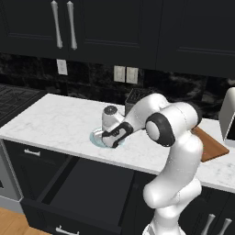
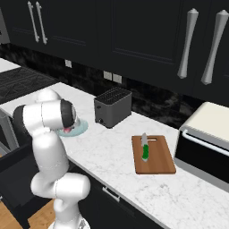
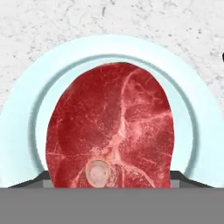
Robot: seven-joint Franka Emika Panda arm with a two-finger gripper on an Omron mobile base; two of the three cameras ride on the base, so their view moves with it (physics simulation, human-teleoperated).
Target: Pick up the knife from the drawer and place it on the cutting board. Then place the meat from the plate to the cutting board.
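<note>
On the left, we have our claw (image 1: 111,141) down over the plate (image 2: 79,129), the meat (image 3: 109,127) beneath it; whether it grips, we cannot tell. Rightward along the desk (image 2: 107,147), the knife (image 2: 145,151) already lies on the cutting board (image 2: 154,163), leaving the meat.

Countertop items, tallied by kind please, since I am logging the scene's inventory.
Food: 1, the meat
Utensils: 1, the knife
Dishes: 1, the plate
Boards: 1, the cutting board
Appliances: 2, the toaster and the microwave
Total: 6
</note>
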